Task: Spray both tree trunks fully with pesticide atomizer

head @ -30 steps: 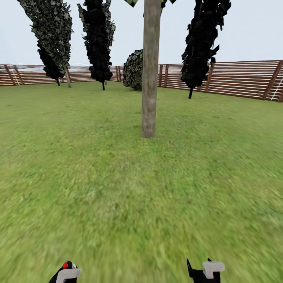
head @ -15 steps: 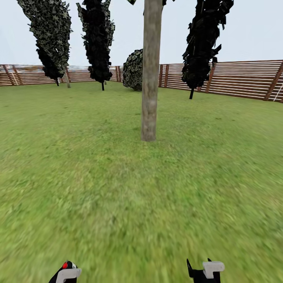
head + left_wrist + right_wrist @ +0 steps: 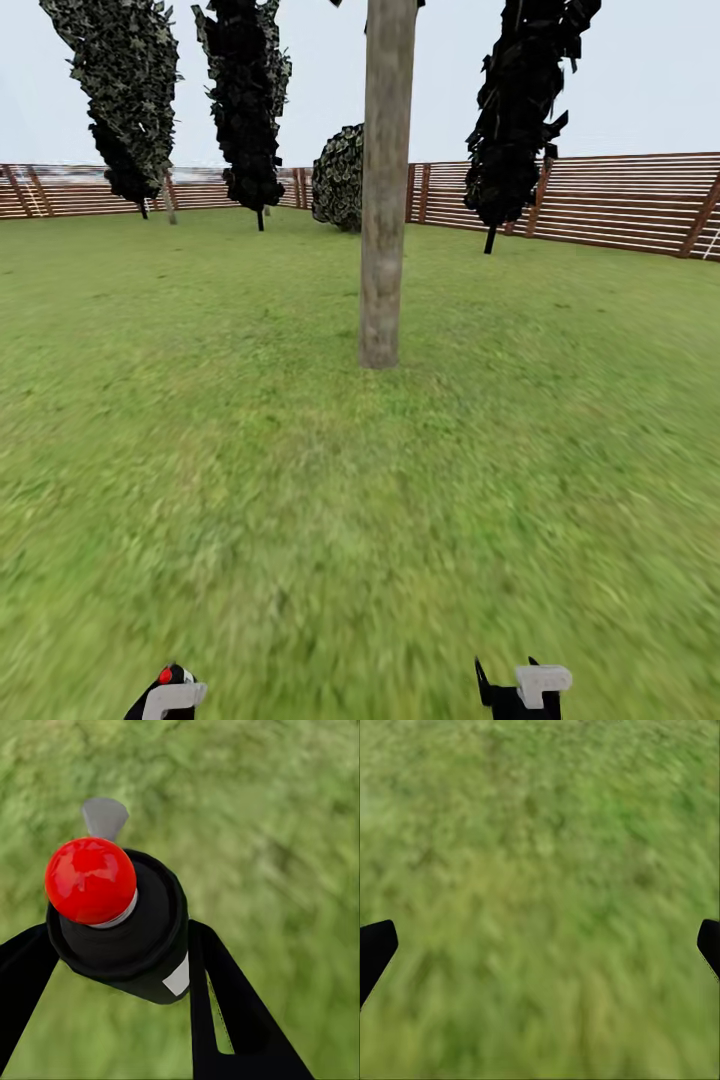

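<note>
A tree with a thick grey-brown tree trunk (image 3: 384, 200) stands straight ahead on the garden lawn (image 3: 300, 480), a few metres off. My left gripper (image 3: 165, 697) sits at the bottom edge of the head view, shut on the pesticide atomizer (image 3: 168, 680). In the left wrist view the dark atomizer (image 3: 120, 922), with its red dot on top and a white label, is clamped between the black fingers (image 3: 225, 997) of the left gripper (image 3: 120, 945). My right gripper (image 3: 520, 690) is open over grass, its fingertips (image 3: 375, 949) far apart with nothing between them. No pesticide is in view.
A brown slatted fence (image 3: 600, 200) closes off the lawn at the back. Dark columnar trees (image 3: 245, 100) (image 3: 520, 110) (image 3: 125, 90) and a round bush (image 3: 340, 175) stand near it. Open grass lies between me and the trunk.
The whole head view has shifted: the trunk's base sits lower and looks slightly larger, so the camera has moved toward the tree. Both grippers hold the same pose.
</note>
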Controlling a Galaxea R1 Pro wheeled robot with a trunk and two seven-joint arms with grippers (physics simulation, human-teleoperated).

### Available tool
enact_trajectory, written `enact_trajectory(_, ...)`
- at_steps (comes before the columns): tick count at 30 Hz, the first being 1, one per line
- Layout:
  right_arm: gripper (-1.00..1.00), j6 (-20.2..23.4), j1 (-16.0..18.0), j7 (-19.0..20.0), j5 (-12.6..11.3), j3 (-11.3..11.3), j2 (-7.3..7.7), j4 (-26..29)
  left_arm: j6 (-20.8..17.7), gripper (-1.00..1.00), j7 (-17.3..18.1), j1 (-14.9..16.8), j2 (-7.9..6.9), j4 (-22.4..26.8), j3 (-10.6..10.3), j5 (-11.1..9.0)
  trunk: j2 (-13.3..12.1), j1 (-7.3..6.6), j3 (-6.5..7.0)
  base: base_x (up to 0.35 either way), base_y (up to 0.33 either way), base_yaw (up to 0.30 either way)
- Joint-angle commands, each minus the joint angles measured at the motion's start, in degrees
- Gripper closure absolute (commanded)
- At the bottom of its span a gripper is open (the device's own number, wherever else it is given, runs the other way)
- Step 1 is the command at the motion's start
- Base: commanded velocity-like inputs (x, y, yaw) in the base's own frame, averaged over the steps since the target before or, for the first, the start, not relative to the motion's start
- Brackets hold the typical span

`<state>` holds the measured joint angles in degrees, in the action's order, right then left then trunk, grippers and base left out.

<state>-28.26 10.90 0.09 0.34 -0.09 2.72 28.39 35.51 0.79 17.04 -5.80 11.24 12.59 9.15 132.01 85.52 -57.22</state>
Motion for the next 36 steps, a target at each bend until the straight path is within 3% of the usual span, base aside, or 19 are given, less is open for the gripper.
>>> enact_trajectory(1,-1.0,0.0,0.0,0.0,0.0,0.0,0.0,0.0,0.0,1.0,0.0,0.0,0.0,0.0,0.0,0.0,0.0,0.0,0.0,0.337,0.0,0.0)
enact_trajectory(36,-1.0,0.0,0.0,0.0,-0.1,0.0,0.0,0.0,0.0,1.0,0.0,0.0,0.0,0.0,0.0,0.0,0.0,0.0,0.0,0.337,0.0,0.0)
